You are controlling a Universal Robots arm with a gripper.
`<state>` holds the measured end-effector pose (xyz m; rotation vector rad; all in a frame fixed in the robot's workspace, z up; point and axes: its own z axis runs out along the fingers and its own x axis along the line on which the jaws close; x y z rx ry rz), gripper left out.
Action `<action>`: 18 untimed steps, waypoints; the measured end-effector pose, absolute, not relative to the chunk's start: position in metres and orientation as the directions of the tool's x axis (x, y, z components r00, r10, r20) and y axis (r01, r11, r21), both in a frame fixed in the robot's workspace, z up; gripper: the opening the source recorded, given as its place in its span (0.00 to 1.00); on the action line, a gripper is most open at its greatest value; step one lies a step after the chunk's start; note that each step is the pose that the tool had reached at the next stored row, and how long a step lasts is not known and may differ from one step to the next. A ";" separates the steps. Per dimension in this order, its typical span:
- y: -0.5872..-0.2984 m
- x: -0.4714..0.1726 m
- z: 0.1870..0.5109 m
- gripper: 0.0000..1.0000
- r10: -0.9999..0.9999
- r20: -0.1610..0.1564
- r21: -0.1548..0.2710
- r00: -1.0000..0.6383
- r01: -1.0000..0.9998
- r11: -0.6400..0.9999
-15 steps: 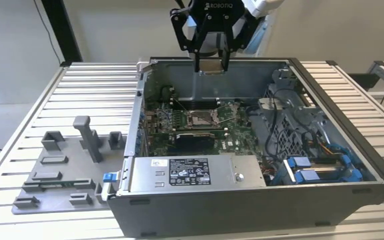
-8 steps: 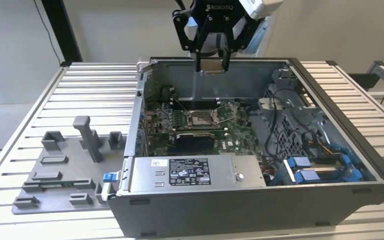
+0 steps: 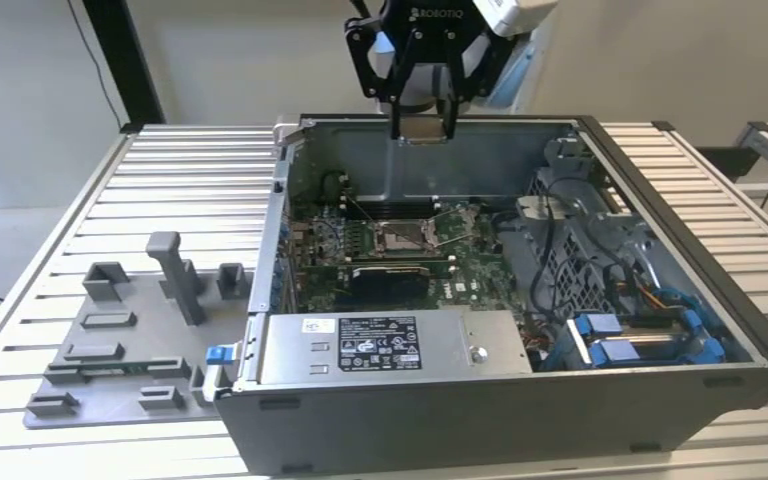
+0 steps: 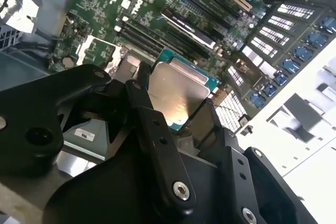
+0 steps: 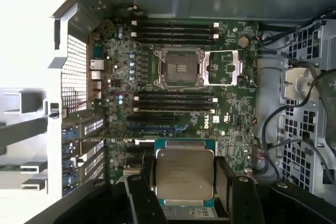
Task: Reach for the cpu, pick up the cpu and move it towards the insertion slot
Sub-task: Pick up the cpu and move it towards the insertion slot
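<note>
a ribbed white metal table [image 3: 184, 165] carries an open grey steel case [image 3: 518, 400], lying on its side before a pale wall. a white sticker with fine black print [image 3: 381, 343] sits on the silver power supply [image 3: 398, 345] at the case's near edge; white lettering runs across the black gripper body at the top of the exterior view. inside the case lies a green board [image 5: 231, 114], dense with small parts and crossed by long black memory slots [image 5: 176, 100]. to the exterior view's right, black cables and blue plastic clips [image 3: 631, 340] fill a perforated metal bay. to the exterior view's left, a flat grey plastic fixture [image 3: 124, 340] with upright blocks rests on the table.

the gripper [image 3: 422, 125] hangs above the case's far wall, jaws clamped on the cpu [image 5: 185, 176], a thin square chip with a matt silvery lid and a green rim; in the second wrist view the cpu [image 4: 178, 95] sits between black fingers [image 4: 157, 135]. the slot [image 5: 178, 67], a shiny square frame with a brownish centre, lies on the board with its hinged plate [image 5: 223, 68] folded open beside it, well apart from the cpu.
</note>
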<state>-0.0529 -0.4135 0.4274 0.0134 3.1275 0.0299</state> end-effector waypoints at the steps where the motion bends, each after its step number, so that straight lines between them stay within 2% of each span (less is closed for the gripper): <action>1: -0.412 -0.053 0.427 0.00 0.010 -0.014 0.019 -1.000 0.010 1.000; 18: -0.381 -0.052 0.423 0.00 0.026 -0.014 0.019 -1.000 0.026 0.999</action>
